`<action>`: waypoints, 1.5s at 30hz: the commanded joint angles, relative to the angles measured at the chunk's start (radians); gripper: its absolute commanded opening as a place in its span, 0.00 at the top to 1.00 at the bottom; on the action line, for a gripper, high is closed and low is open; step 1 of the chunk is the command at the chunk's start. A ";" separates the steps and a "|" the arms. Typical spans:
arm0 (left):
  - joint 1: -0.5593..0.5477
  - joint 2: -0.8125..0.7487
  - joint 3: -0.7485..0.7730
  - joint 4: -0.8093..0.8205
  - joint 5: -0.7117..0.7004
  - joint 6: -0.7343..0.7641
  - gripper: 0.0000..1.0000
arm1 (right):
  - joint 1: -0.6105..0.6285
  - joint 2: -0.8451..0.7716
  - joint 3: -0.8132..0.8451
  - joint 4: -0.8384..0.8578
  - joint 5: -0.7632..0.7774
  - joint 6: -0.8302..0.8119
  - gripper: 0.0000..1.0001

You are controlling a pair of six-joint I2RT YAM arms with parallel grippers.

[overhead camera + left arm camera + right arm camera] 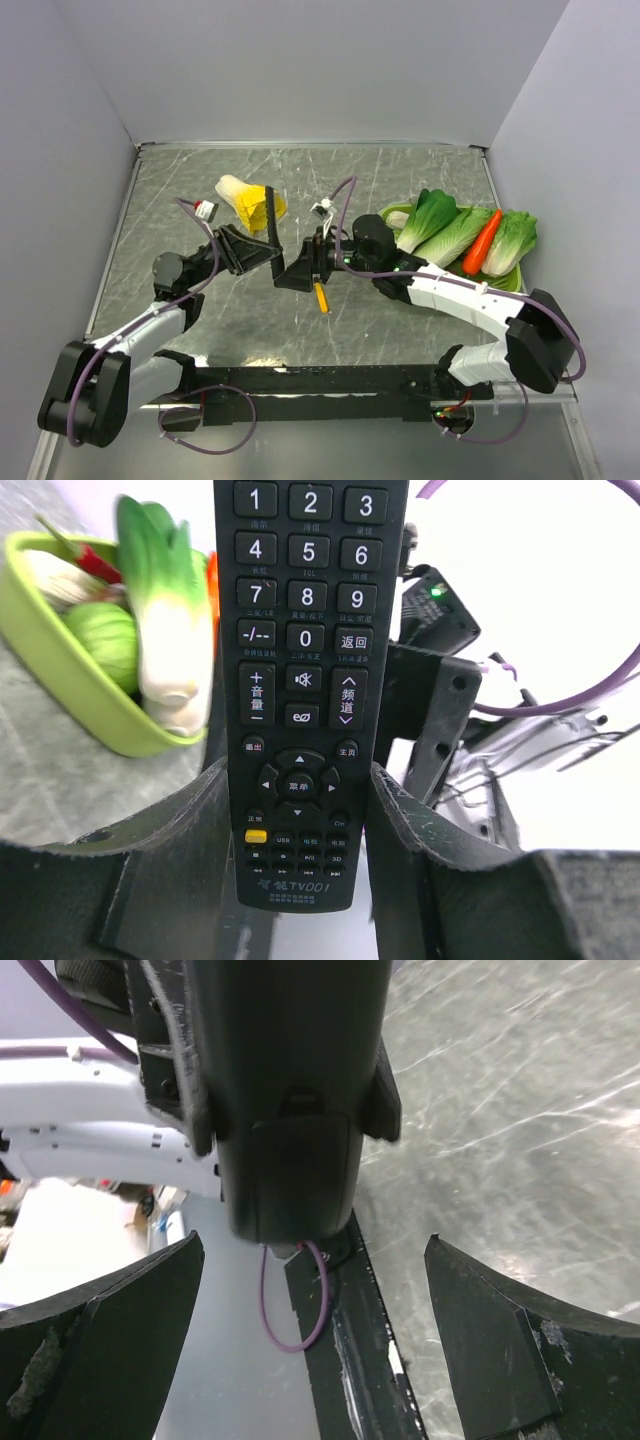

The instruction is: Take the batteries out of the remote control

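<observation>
Nearest your arms' bases, on the grey marbled table (400,180), lies a yellow-handled screwdriver (320,297). Just beyond it, your left claw (300,810) clamps the slim, flat, black matte-plastic remote control (310,630) by its long edges near the bottom end, keypad toward that wrist. Your right claw (312,1260) gapes wide and empty, facing the remote's back, where the battery door (300,1175) shows. The batteries are hidden, presumably behind it. Expect a light, stiff, slick shell; push at the door's notch, not the smooth sides. Farther right, a lime-green plastic bowl (505,282) holds leafy green toy vegetables (430,215) and a red-orange tapered vegetable (483,243).
</observation>
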State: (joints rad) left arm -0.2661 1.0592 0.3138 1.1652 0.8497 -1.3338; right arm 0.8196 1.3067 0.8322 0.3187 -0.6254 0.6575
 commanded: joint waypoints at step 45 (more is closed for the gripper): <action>-0.033 -0.142 0.439 -1.302 -0.285 0.564 0.11 | 0.088 -0.047 0.088 -0.472 0.411 -0.845 0.95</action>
State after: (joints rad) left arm -0.3061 0.9131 0.6880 -0.0204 0.5522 -0.8371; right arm 0.8913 1.3006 0.9150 -0.1501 -0.2672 -0.0555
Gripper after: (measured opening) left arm 0.906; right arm 0.566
